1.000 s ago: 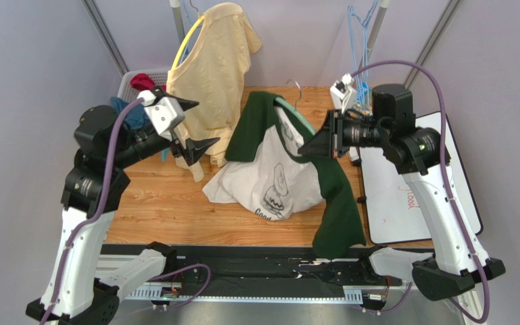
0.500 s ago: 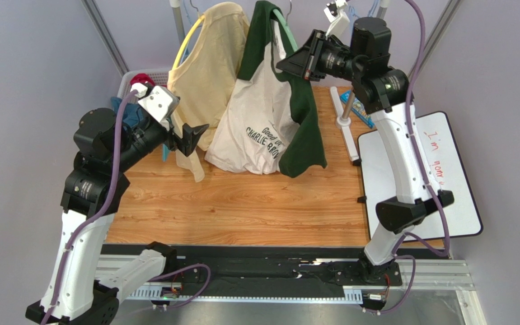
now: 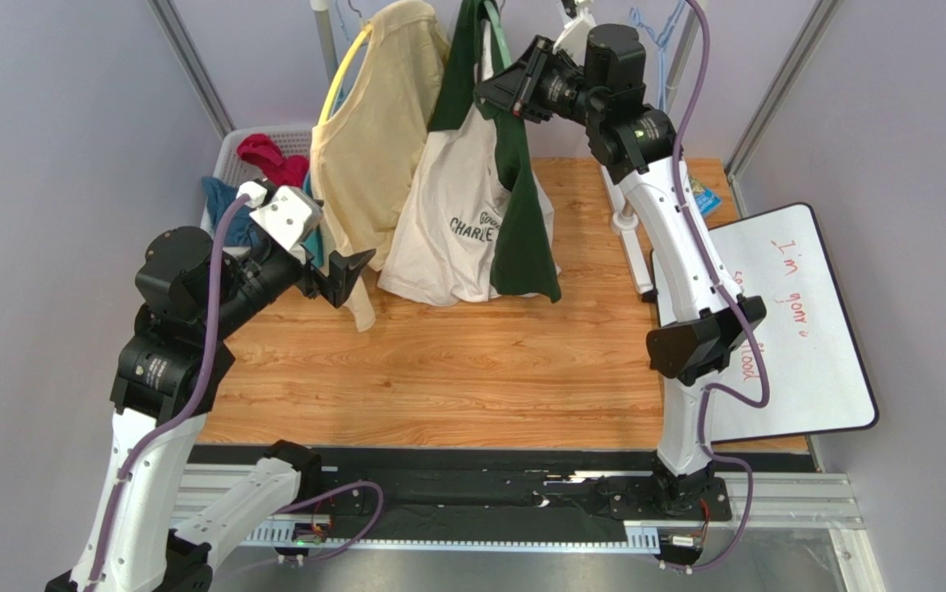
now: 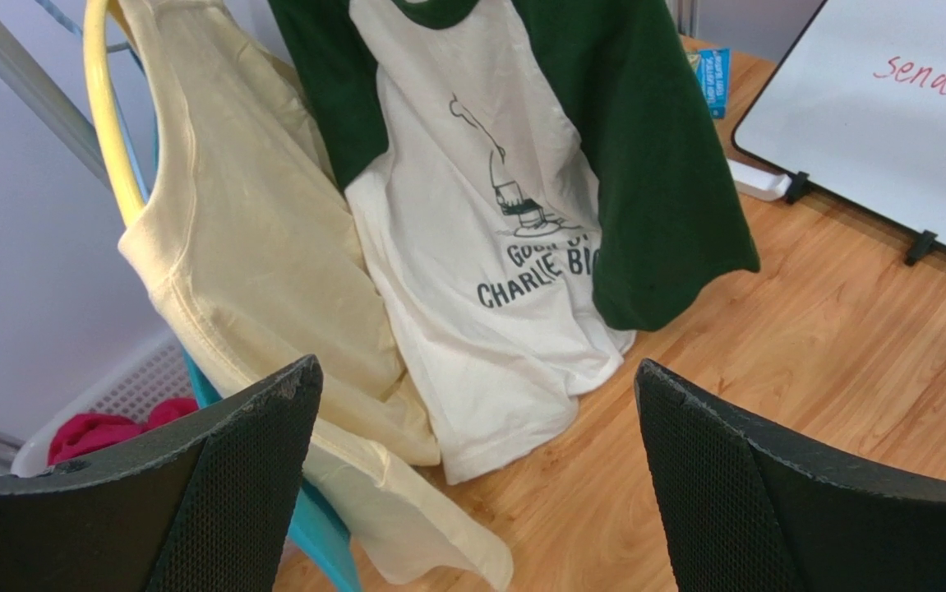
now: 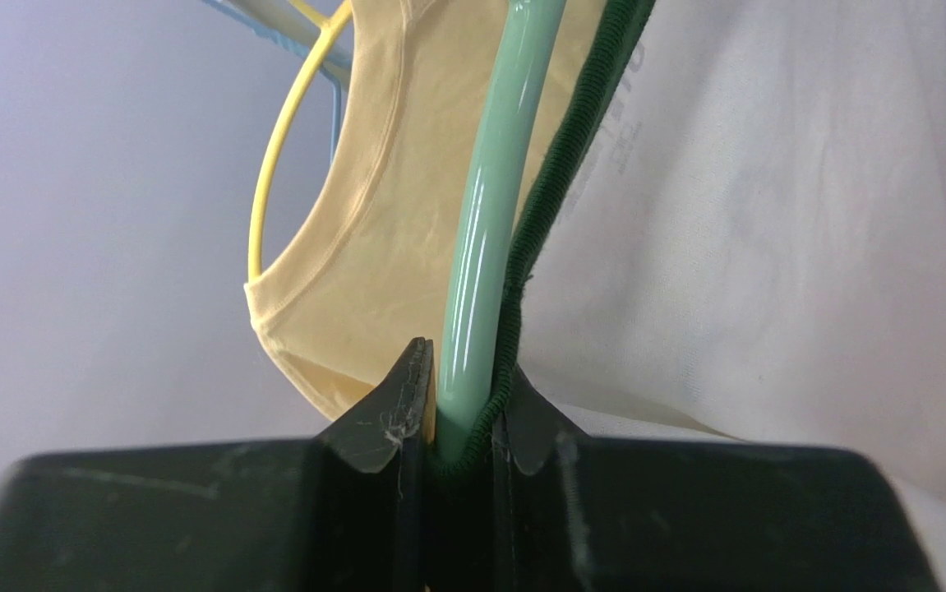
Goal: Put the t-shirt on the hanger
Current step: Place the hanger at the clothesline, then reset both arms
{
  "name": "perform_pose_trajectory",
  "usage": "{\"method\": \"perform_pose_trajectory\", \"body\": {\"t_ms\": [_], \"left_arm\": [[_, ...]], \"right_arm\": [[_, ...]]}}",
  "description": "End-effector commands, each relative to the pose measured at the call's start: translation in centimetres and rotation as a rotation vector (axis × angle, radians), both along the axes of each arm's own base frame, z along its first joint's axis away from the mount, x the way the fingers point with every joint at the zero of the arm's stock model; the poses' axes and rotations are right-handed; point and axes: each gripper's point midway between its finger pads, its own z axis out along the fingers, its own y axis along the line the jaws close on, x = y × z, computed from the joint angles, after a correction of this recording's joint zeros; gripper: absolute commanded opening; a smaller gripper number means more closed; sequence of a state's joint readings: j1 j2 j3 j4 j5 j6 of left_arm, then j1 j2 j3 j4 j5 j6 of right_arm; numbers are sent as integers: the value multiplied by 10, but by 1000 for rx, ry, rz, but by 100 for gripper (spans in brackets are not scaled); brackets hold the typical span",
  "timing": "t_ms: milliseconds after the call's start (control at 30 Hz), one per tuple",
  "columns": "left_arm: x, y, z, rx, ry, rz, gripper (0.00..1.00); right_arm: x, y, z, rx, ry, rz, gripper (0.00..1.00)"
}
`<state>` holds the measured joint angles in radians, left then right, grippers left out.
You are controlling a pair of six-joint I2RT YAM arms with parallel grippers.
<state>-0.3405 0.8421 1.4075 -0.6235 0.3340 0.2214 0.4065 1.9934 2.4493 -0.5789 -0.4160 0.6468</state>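
The t-shirt (image 3: 471, 216), white with dark green sleeves and collar, hangs on the pale green hanger (image 3: 499, 37) at the back rail; its hem rests on the table. It also shows in the left wrist view (image 4: 502, 210). My right gripper (image 3: 502, 93) is raised high and shut on the hanger's arm (image 5: 490, 222) together with the green collar edge (image 5: 564, 197). My left gripper (image 3: 348, 269) is open and empty, raised at the left, facing the hanging shirts (image 4: 471, 382).
A pale yellow-tan shirt (image 3: 379, 136) hangs on a yellow hanger (image 3: 344, 68) just left of the t-shirt. A basket (image 3: 243, 148) with red and blue clothes is at back left. A whiteboard (image 3: 811, 321) lies at the right. Light blue hangers (image 3: 651, 25) hang at the back.
My right gripper has lifted the hanger with the t-shirt from the table up to the back rail and moved it left. My left gripper has dropped slightly.
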Motion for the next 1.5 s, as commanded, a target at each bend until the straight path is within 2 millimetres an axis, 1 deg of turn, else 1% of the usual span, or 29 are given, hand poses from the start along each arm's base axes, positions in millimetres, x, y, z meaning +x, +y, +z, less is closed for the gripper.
{"method": "perform_pose_trajectory", "body": {"t_ms": [0, 67, 133, 267, 300, 367, 400, 500, 567, 767, 867, 900, 933, 967, 1000, 1033, 1067, 1100, 1133, 1167, 1200, 1233, 1267, 1300, 1333, 1367, 1400, 1433, 1467], "left_arm": [[2, 1, 0, -12, -7, 12, 99], [1, 1, -2, -11, -4, 9, 99], [1, 1, -3, -9, -4, 9, 99], [0, 3, -5, -5, -3, 18, 100], [0, 3, -6, -5, -1, 18, 99], [0, 5, -8, -4, 2, 26, 99], [0, 5, -10, -2, 8, 27, 99], [-3, 6, -12, -5, 8, 31, 99], [-4, 8, -15, -2, 12, 35, 99], [-2, 8, -20, -2, 30, 45, 99], [4, 9, -27, 0, 68, 66, 99], [4, 10, -33, -7, 115, 80, 99], [5, 10, -36, -8, 144, 86, 99], [9, 10, -36, -13, 169, 94, 99], [8, 10, -43, -15, 218, 99, 99], [8, 10, -44, -20, 238, 104, 99], [10, 10, -45, -20, 258, 104, 99], [9, 10, -49, -19, 286, 107, 99], [9, 9, -51, -28, 313, 111, 99], [11, 6, -50, -26, 333, 97, 99], [6, 4, -58, -11, 393, 80, 99], [4, 0, -59, -17, 435, 62, 99], [9, -5, -55, -30, 475, 38, 99], [7, -5, -58, -35, 524, 26, 99], [6, -10, -54, -59, 544, -20, 99], [17, -1, -47, -104, 550, 25, 99], [23, 3, -39, -145, 538, 39, 99], [27, 4, -33, -182, 540, 31, 99], [37, 19, -24, -242, 539, 95, 99]], "right_arm": [[-1, -4, 85, 127, -285, -48, 0], [4, 0, 84, 131, -301, -49, 0], [5, 1, 89, 139, -324, -52, 0], [14, 11, 83, 129, -350, -56, 0], [18, 17, 77, 124, -346, -52, 0], [20, 23, 74, 123, -355, -50, 0], [24, 31, 65, 114, -347, -41, 0], [26, 41, 61, 118, -347, -40, 0], [27, 45, 63, 125, -357, -53, 0], [15, 62, 73, 131, -410, -60, 0], [12, 65, 72, 133, -400, -69, 19], [14, 64, 67, 125, -387, -74, 35], [13, 62, 67, 120, -381, -80, 43], [6, 57, 75, 122, -390, -85, 49], [3, 53, 77, 117, -391, -85, 58], [3, 52, 68, 93, -373, -83, 61], [-3, 50, 69, 80, -375, -74, 65], [-19, 39, 87, 73, -419, -73, 70], [-20, 38, 74, 36, -397, -68, 72], [-28, 32, 78, 23, -406, -67, 75], [-45, 20, 95, 3, -460, -72, 80], [-52, 14, 93, -29, -453, -71, 82], [-57, 10, 86, -64, -449, -68, 84], [-61, 3, 83, -110, -470, -72, 87], [-81, -11, 93, -133, -490, -77, 89], [-82, -18, 82, -174, -475, -82, 91], [-90, -27, 77, -208, -463, -88, 97], [-106, -43, 88, -235, -509, -105, 98], [-106, -53, 73, -275, -485, -115, 99]]}}
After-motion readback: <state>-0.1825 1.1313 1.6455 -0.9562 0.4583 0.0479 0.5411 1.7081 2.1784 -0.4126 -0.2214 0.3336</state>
